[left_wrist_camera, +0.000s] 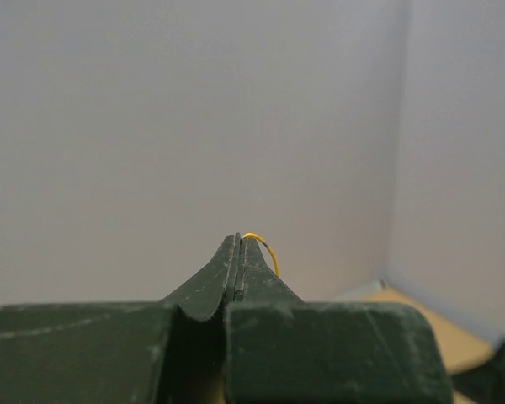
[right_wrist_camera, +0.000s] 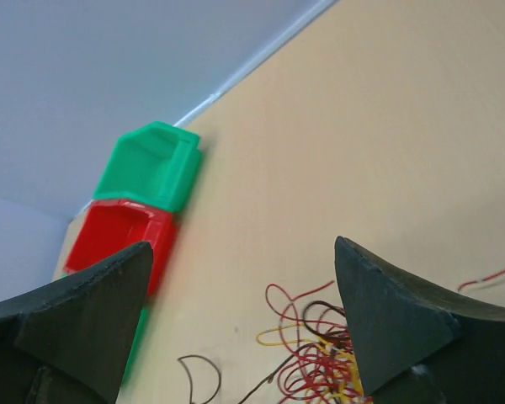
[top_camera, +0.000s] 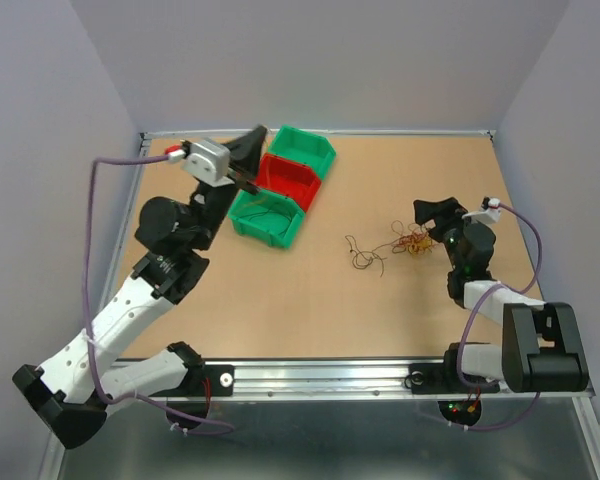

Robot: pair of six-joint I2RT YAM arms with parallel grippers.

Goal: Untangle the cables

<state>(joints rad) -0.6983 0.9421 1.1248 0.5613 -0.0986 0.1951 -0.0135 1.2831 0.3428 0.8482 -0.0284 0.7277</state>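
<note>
Top external view showed the cables [top_camera: 405,243] tangled right of the counter [top_camera: 380,310] centre, trailing leftward, touching the right gripper [top_camera: 432,222], whose jaws stood wide just above the tangle. The left gripper [top_camera: 252,152] hovered over the bins [top_camera: 280,185] near the far left corner, jaws pinching a yellow strand [left_wrist_camera: 265,248]. No writing was readable.

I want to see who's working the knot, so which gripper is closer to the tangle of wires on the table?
Right. The right gripper sits open just beside the tangle, while the left gripper is far off over the bins, shut on a yellow wire.
</note>
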